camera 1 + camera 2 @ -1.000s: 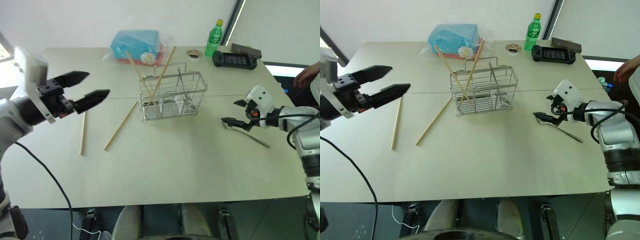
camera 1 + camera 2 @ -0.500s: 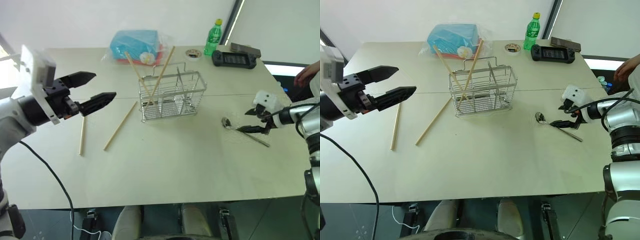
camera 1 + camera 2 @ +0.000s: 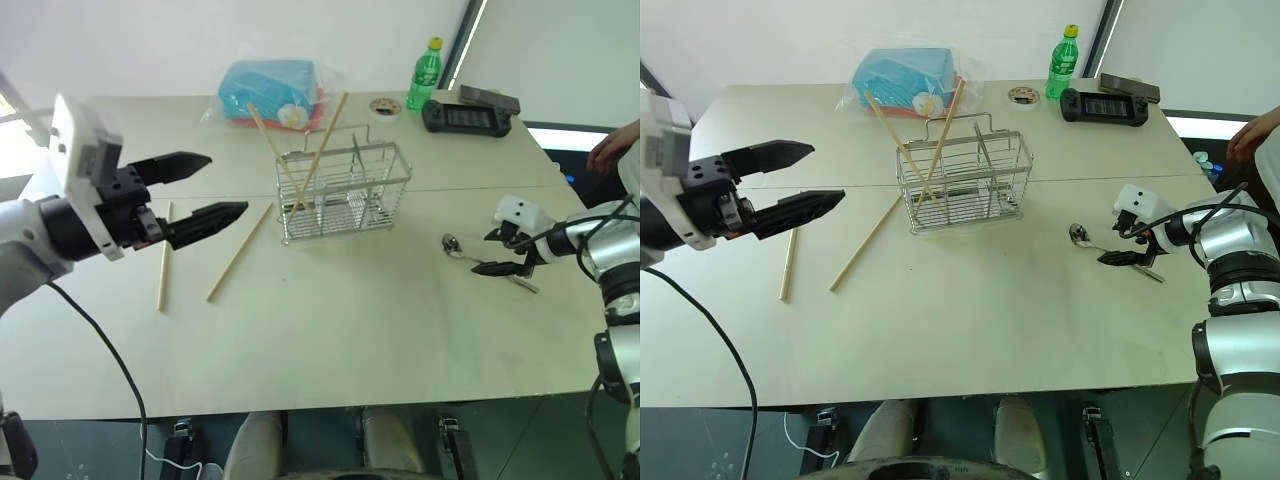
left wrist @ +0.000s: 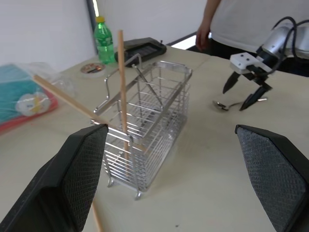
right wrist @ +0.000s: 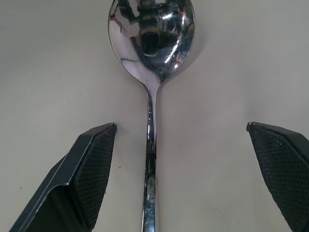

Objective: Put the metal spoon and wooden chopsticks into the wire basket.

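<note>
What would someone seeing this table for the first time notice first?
Probably the wire basket mid-table, with two chopsticks crossing and sticking far out of its top, and two more flat on the table to its left. Next, the right gripper, open, straddling the handle of the spoon lying on the table to the basket's right. The left gripper hovers open on the left.

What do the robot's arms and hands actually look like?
Both arms are silver-grey with black joints and trailing black cables. The left hand has a white box behind two black, pointed, wedge-shaped fingers with textured pads. The right hand has a white housing and similar black fingers.
</note>
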